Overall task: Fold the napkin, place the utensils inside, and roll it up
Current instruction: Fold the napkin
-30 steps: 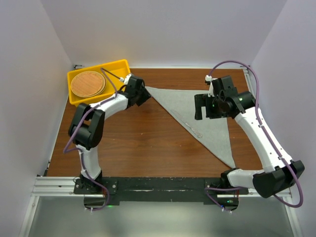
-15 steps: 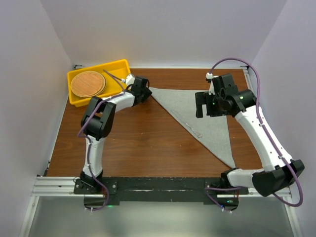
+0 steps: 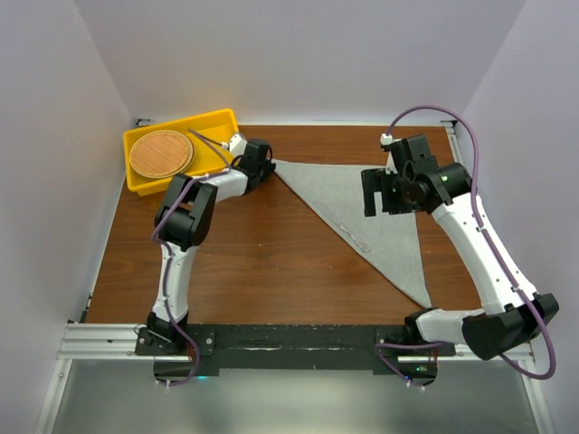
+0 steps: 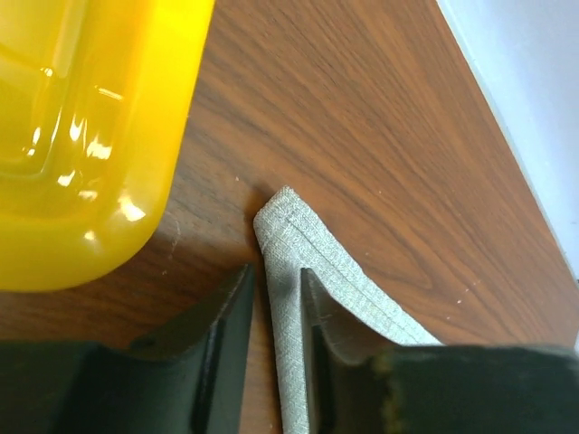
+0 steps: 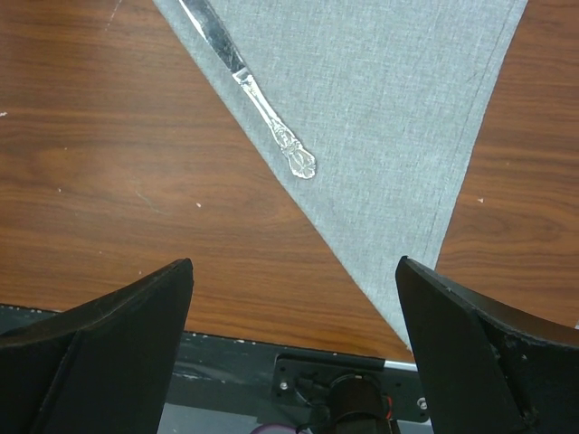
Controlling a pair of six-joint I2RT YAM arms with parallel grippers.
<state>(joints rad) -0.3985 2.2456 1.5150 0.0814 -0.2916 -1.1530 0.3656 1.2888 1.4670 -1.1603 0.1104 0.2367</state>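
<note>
No legible txt, labels, brand names, nos. or signs in any view, top or wrist cams.

White-shelled left arm (image 3: 168, 280), matching right arm (image 3: 484, 249), black joints, black jaws, looping purple cables (image 3: 421, 111)

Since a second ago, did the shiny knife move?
No. The knife stays on the slanted edge of the napkin, just as far from the yellow tray.
</note>
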